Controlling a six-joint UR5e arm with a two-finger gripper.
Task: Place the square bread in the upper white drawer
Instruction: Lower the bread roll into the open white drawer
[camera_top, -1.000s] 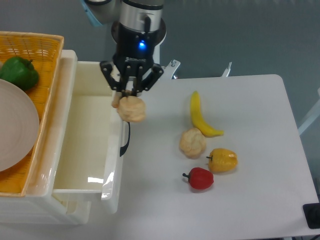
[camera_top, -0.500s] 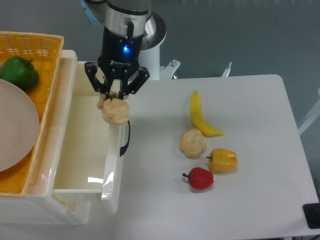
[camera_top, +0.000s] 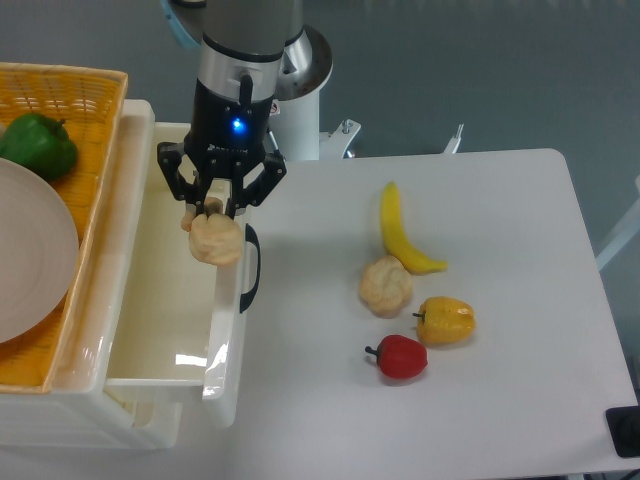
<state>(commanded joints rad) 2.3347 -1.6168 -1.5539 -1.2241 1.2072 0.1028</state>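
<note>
While clamped in the gripper (camera_top: 214, 208), square bread (camera_top: 216, 238) tan, lumpy, w/ browner edges, upper-left frame, over upper white drawer (camera_top: 170, 300) front rim.

We find a robotics lab or test cell, not a home kitchen. An industrial arm (camera_top: 245, 60) stands on a pedestal at a plain white surface (camera_top: 480, 400) against a bare grey wall (camera_top: 480, 70). Toy-like food is laid out: banana (camera_top: 402, 238), yellow pepper (camera_top: 446, 320), red pepper (camera_top: 401, 357), bun (camera_top: 385, 285). A white plastic drawer (camera_top: 170, 290) and wicker basket (camera_top: 60, 90) serve as props.
</note>
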